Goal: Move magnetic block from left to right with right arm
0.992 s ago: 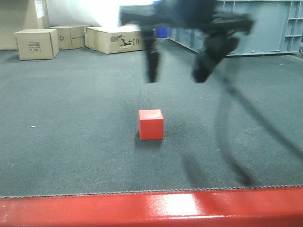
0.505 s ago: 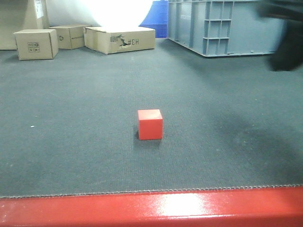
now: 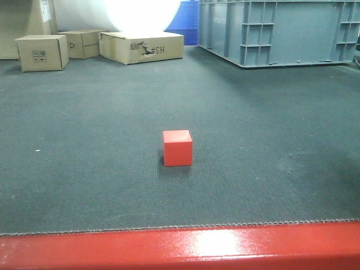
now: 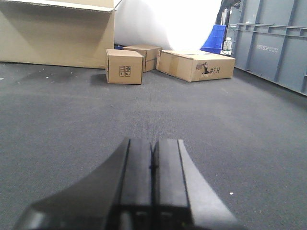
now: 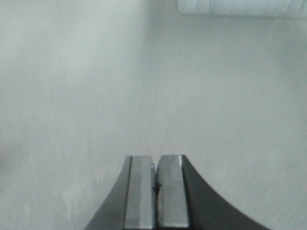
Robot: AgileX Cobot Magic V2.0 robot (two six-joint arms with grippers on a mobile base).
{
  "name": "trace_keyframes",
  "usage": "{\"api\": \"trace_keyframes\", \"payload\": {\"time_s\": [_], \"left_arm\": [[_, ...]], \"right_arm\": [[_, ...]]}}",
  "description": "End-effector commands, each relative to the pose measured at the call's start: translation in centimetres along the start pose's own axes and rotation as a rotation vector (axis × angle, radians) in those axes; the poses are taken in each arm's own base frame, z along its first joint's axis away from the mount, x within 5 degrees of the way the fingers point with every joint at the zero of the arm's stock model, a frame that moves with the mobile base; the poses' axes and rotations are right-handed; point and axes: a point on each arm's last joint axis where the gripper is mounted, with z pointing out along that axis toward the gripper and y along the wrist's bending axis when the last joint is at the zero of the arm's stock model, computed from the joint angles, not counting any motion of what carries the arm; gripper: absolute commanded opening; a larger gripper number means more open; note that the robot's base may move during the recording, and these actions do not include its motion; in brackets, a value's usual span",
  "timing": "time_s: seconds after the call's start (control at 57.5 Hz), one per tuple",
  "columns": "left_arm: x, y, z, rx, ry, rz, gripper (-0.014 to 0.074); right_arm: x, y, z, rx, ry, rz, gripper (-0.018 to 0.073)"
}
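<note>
The magnetic block (image 3: 178,148), a small matte red cube, rests alone on the dark grey mat near the middle of the front view, with no arm in that view. In the left wrist view my left gripper (image 4: 153,143) is shut, its two pads pressed together with nothing between them, well above the mat. The right wrist view shows my right gripper (image 5: 156,160) shut and empty too, above a pale, blurred stretch of mat. The cube does not show in either wrist view.
Tan cardboard boxes (image 3: 43,52) (image 3: 142,46) stand at the far left back, and a large grey-blue plastic crate (image 3: 279,31) at the back right. A glossy red table rim (image 3: 180,247) runs along the front edge.
The right arm, which hung open above and behind the cube a second ago, has swept off to the right and out of the front view. The cube has stayed in place.
</note>
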Motion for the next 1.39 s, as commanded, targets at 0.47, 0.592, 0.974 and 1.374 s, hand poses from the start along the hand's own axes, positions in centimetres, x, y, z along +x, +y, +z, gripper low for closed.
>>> {"api": "trace_keyframes", "payload": {"time_s": [0.47, 0.592, 0.974, 1.374], "left_arm": [[-0.6, 0.0, -0.1, -0.002, -0.093, -0.005, -0.0126], [-0.6, 0.0, -0.1, -0.002, -0.093, -0.005, -0.0126], [-0.6, 0.0, -0.1, -0.002, -0.093, -0.005, -0.0126], [-0.6, 0.0, -0.1, -0.002, -0.093, -0.005, -0.0126]], "right_arm": [[-0.3, -0.1, -5.8, 0.006, -0.392, -0.004, 0.0021], [-0.3, -0.1, -5.8, 0.006, -0.394, -0.004, 0.0021], [3.8, -0.9, -6.6, 0.123, -0.464, -0.002, 0.0021], [6.5, -1.0, -6.4, 0.129, -0.447, -0.001, 0.0021]]}}
